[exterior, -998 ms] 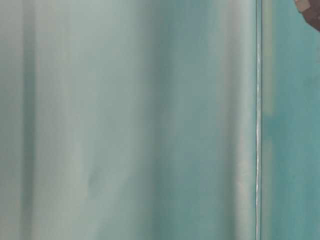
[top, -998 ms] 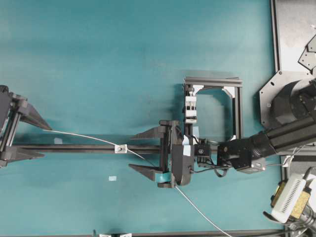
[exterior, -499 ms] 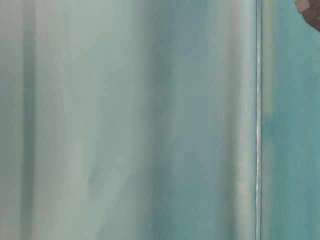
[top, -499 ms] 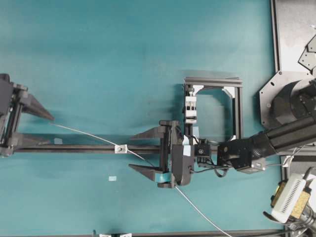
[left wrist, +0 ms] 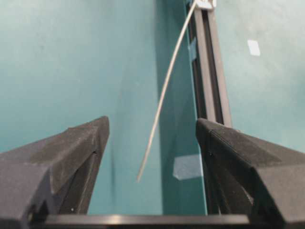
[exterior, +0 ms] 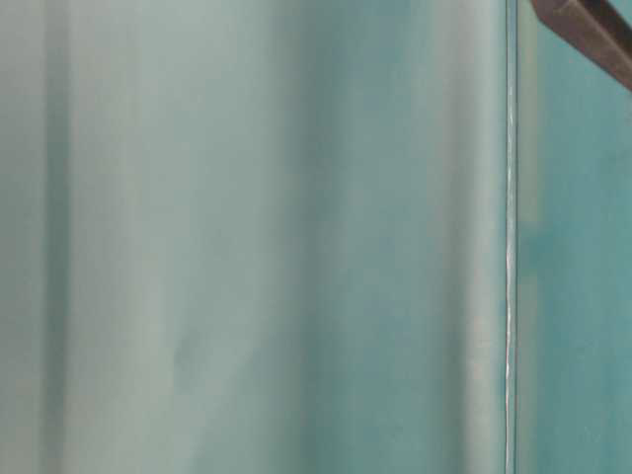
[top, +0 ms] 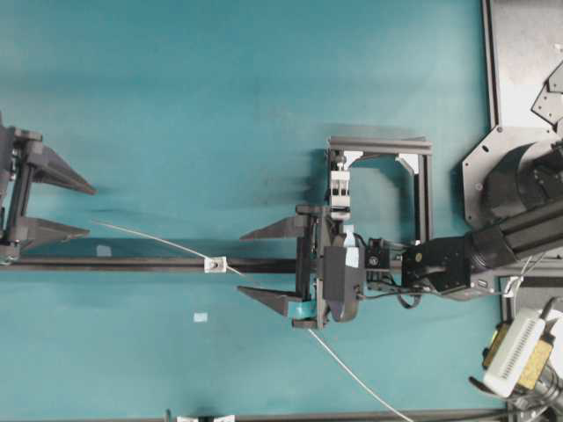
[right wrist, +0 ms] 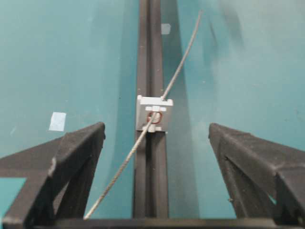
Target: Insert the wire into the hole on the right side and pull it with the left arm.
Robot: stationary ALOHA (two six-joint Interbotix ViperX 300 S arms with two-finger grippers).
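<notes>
On the teal table [top: 220, 105], a long black rail [top: 158, 264] ran across, carrying a small white-silver square block [top: 215, 264] with the hole [right wrist: 154, 117] through it. The wire [top: 149, 239] passed through that hole: its free end arced up and to the left toward the left gripper [top: 90, 210], and its other length trailed down and to the right past the right gripper [top: 245, 263] toward the lower edge. Both grippers stood released, jaws spread wide and grasping nothing. From the left wrist view the wire's tip [left wrist: 138, 179] hung between the plain black fingers [left wrist: 76, 143], touching neither. From the right wrist view the block sat between the spread fingers [right wrist: 76, 148], apart from both. Behind the right gripper stood a black frame [top: 420, 189] holding a white slotted clamp [top: 339, 193].
</notes>
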